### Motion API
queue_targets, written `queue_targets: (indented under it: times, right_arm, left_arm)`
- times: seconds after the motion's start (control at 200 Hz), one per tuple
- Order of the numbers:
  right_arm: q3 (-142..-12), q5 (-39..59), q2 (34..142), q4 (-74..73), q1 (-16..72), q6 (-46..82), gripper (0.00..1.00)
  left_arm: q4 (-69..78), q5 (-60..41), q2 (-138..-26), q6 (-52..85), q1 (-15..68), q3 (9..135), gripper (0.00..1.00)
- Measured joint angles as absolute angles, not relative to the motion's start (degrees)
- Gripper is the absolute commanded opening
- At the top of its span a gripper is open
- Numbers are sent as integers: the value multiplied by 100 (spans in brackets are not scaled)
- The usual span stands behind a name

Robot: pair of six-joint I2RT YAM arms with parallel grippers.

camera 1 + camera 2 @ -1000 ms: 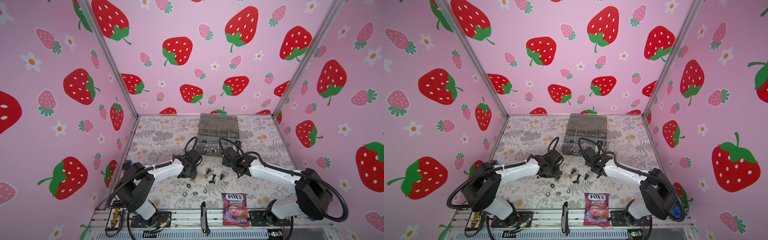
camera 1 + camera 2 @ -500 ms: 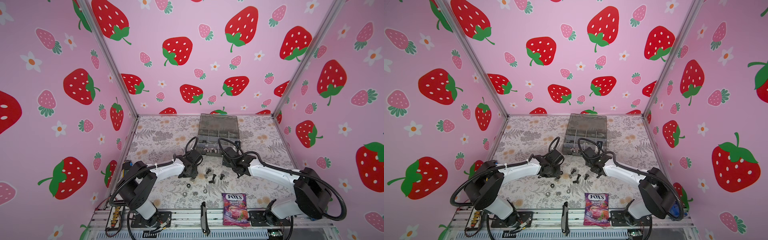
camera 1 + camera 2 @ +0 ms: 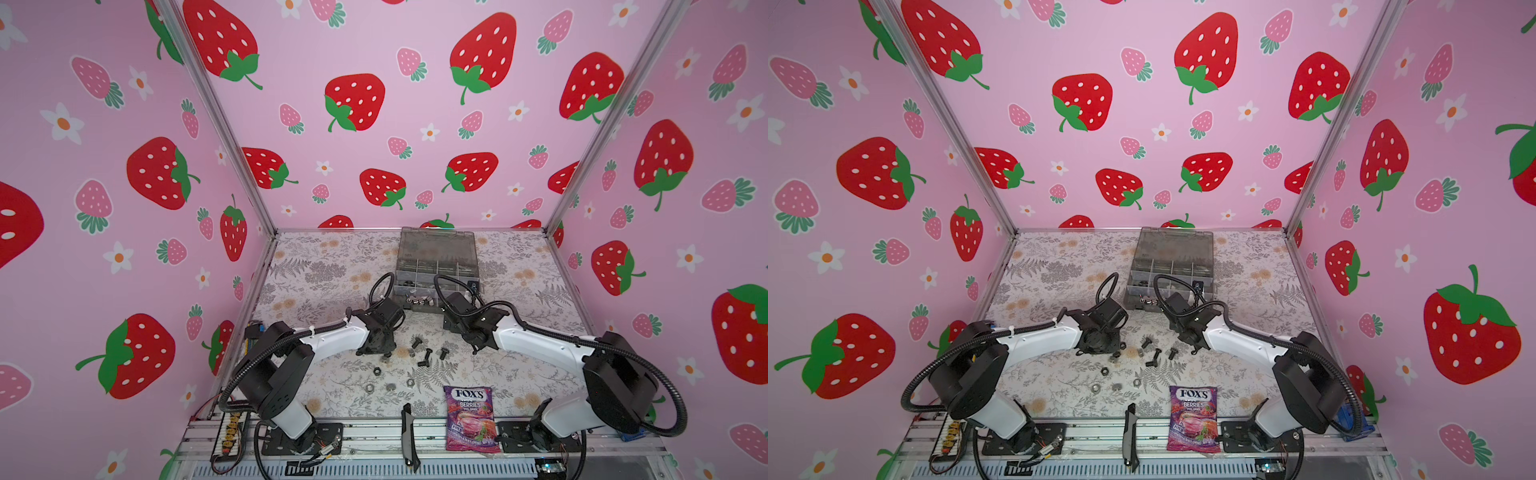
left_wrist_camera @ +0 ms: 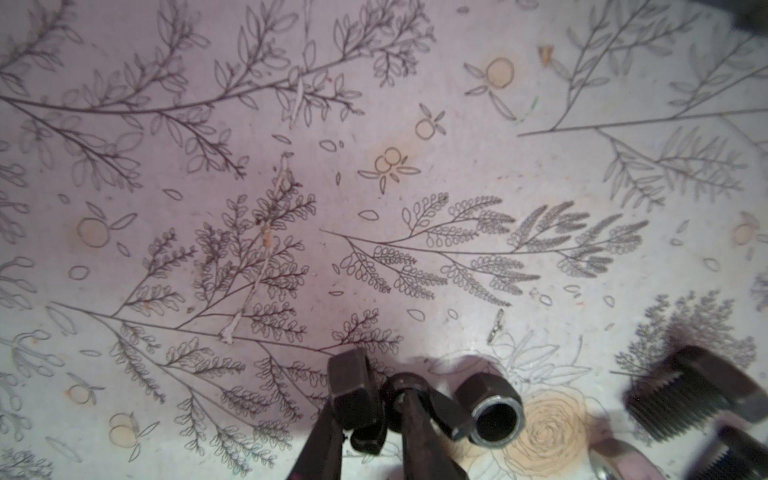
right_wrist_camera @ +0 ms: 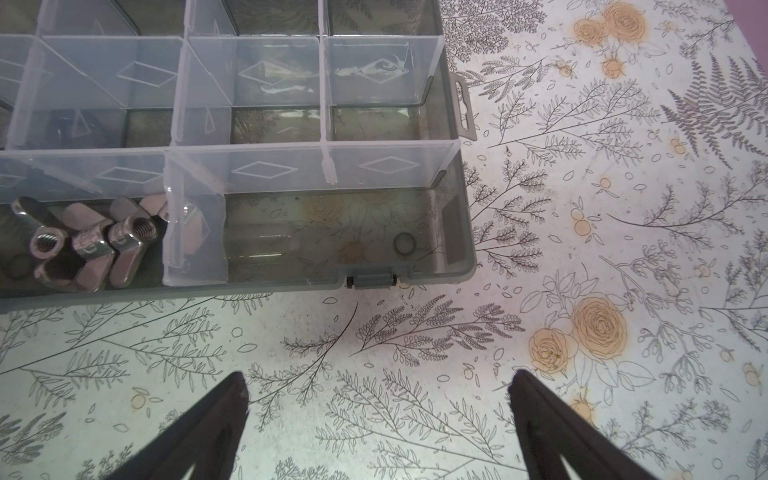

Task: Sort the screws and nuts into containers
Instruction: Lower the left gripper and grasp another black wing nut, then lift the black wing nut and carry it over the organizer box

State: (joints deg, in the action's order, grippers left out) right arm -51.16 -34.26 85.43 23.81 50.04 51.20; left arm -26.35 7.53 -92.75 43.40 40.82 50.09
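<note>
Left gripper (image 4: 374, 411) narrowed around black nut (image 4: 353, 392), cannot tell if clamped; right gripper (image 5: 379, 374) wide apart, empty, near containers (image 5: 467, 232).

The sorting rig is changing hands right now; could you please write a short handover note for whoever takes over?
Left gripper: jaws nearly together at a black nut on the mat; grip unconfirmed.
Right gripper: open, empty, over the mat before the box.
Done: wing nuts in one box compartment.
Left: three screws and several loose nuts on the mat.
</note>
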Motion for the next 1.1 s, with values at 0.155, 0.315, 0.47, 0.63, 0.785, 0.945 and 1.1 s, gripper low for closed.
queue_targets:
  times: [0.155,0.315,0.47,0.63,0.785,0.945,1.1]
  right_arm:
    - [-5116,-3426,8580,2388,5004,5120,100]
    - [-5116,-3426,8595,2392,5004,5120,100]
    - [-5116,-3426,8597,2392,5004,5122,100]
    - [-5116,-3426,8597,2392,5004,5124,100]
    - [-5116,-3426,8597,2392,5004,5131,100]
    - [-5116,-3426,8597,2392,5004,5135,100]
    - [-5116,-3426,8597,2392,5004,5137,100]
  left_arm:
    - [-2574,753,-9290,4335,4075,5009,22]
    - [-2532,781,-9295,4329,4075,5017,18]
    - [-2469,794,-9290,4333,4071,5030,15]
    - [-2464,788,-9264,4333,4071,5026,9]
    - [-2473,762,-9174,4344,4071,4945,8]
    - [-2541,683,-8976,4386,4071,4775,8]
    - [-2635,635,-8785,4405,4071,4674,8]
